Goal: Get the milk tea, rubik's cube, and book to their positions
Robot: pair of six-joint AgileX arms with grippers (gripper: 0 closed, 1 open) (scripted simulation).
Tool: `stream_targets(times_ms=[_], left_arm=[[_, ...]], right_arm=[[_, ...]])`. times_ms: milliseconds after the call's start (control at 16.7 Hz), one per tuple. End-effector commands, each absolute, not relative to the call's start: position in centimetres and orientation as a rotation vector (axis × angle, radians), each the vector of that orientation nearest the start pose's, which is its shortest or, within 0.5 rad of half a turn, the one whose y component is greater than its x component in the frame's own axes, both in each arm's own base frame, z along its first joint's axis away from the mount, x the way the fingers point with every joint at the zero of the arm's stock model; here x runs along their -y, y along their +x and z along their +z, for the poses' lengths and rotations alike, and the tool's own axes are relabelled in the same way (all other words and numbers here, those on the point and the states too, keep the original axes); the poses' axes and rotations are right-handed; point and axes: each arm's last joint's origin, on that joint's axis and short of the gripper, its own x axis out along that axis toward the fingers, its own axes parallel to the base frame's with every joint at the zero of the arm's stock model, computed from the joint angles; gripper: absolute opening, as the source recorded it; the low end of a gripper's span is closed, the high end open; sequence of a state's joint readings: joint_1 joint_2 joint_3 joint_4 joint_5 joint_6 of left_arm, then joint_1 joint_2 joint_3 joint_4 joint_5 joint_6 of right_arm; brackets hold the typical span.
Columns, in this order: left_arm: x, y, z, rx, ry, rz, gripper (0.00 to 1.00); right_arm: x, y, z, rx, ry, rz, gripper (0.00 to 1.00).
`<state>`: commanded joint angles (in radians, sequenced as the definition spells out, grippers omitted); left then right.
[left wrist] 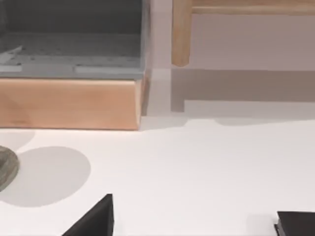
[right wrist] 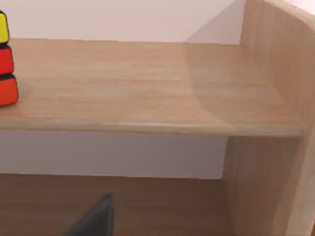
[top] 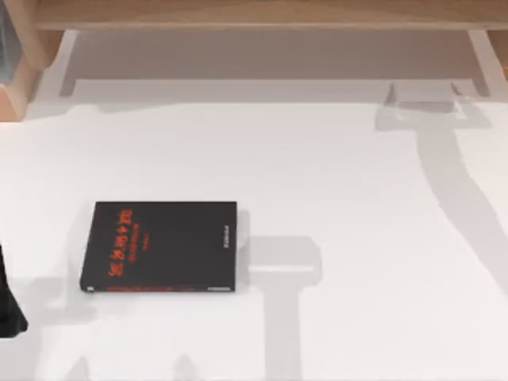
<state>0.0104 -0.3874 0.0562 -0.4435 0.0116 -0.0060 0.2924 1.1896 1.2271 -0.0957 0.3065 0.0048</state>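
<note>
The rubik's cube (right wrist: 5,59), showing yellow, red and orange squares, stands on the upper board of a wooden shelf (right wrist: 147,88). My right gripper (right wrist: 93,221) hovers in front of that shelf, below the board and off to one side of the cube. My left arm (top: 8,305) is at the table's left edge, and my left gripper (left wrist: 96,221) hangs low over the white tabletop. The milk tea is out of view.
A thin black volume with red lettering (top: 159,246) lies flat left of centre; its corner (left wrist: 295,223) is beside my left gripper. A wooden box with a grey inside (left wrist: 69,98), a shelf leg (left wrist: 180,32) and a grey round object (left wrist: 6,167) stand ahead.
</note>
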Motion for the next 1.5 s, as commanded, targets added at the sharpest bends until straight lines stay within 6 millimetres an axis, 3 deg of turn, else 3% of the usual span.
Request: stream_targets(times_ms=[180, 360, 540, 720, 900, 1140, 1200, 1260, 1500], left_arm=[[0.1, 7.6, 16.0, 0.0, 0.0, 0.0, 1.0], [0.1, 7.6, 16.0, 0.0, 0.0, 0.0, 1.0], [0.1, 7.6, 16.0, 0.0, 0.0, 0.0, 1.0], [0.1, 7.6, 16.0, 0.0, 0.0, 0.0, 1.0], [0.1, 7.6, 16.0, 0.0, 0.0, 0.0, 1.0], [0.1, 7.6, 16.0, 0.0, 0.0, 0.0, 1.0], [-0.1, 8.2, 15.7, -0.134, -0.003, 0.016, 1.0], [-0.1, 8.2, 15.7, -0.134, -0.003, 0.016, 1.0], [-0.2, 8.0, 18.5, -0.091, -0.006, 0.013, 1.0]], right_arm=[[-3.5, 19.0, 34.6, -0.089, -0.029, -0.006, 1.0], [-1.5, 14.0, 27.6, -0.086, -0.019, -0.006, 1.0], [-0.5, 11.4, 21.7, -0.054, -0.008, -0.004, 1.0], [-0.1, 10.7, 17.7, -0.02, -0.002, -0.001, 1.0], [0.1, 10.6, 16.1, -0.001, 0.0, 0.0, 1.0], [0.1, 10.6, 16.0, 0.0, 0.0, 0.0, 1.0], [0.1, 10.6, 16.0, 0.0, 0.0, 0.0, 1.0], [0.1, 10.6, 16.0, 0.0, 0.0, 0.0, 1.0], [0.1, 10.6, 16.0, 0.0, 0.0, 0.0, 1.0]])
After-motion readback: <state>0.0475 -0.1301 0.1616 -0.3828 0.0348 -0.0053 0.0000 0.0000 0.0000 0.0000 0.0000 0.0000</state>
